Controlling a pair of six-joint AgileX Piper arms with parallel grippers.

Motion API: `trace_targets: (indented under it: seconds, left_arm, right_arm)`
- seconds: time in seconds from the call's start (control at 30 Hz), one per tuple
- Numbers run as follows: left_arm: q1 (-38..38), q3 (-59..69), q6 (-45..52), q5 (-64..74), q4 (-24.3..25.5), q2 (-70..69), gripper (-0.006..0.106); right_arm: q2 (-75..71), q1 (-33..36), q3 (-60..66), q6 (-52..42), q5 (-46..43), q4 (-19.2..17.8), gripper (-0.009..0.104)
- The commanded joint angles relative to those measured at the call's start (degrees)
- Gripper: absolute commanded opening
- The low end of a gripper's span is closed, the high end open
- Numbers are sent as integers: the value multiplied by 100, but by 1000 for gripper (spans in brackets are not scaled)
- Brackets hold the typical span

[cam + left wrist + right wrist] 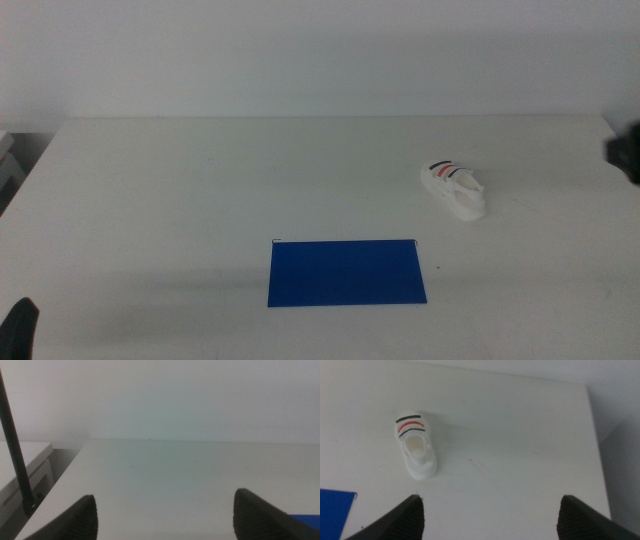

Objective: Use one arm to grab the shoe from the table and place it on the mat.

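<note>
- the small white sneaker with red and dark stripes [455, 187] is lying on its sole on the plain white bench [200, 190], off to the right and well apart from the flat dark blue rectangular mat [346, 272].
- the right gripper [490, 512] is hanging above the bench with its jaws spread wide, the sneaker ahead of it, likely lining up for the grab.
- the left gripper [165, 512] is waiting at the near left edge, jaws apart, holding nothing.

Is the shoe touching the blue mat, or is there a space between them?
Apart. The middle view shows bare table between the shoe and the mat.
</note>
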Motion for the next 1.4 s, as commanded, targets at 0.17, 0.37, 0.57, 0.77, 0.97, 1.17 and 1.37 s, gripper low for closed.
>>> trace_targets:
  seconds: [0.17,0.37,0.57,0.77,0.97,1.17,1.37]
  left_arm:
    - [-19,50,-33,-435,0,-81,92]
    - [-19,50,-33,-435,0,-81,92]
    - [-19,50,-33,-435,0,-81,92]
    - [-19,50,-33,-435,0,-81,92]
    - [-19,50,-33,-435,0,-81,92]
    - [-19,50,-33,-435,0,-81,92]
    - [-19,50,-38,-435,0,-81,92]
  right_arm:
    - [1887,555,-2173,64,623,-230,80]
    - [3182,932,-3352,4,971,-321,80]
    - [4244,1053,-4357,-610,1381,-32,78]
    - [4981,1172,-4894,-1100,1579,238,75]
    - [5347,1200,-4893,-1276,1510,428,71]
    - [5690,1200,-4893,-1294,1425,423,68]
    - [5793,1200,-4893,-1287,1425,405,36]
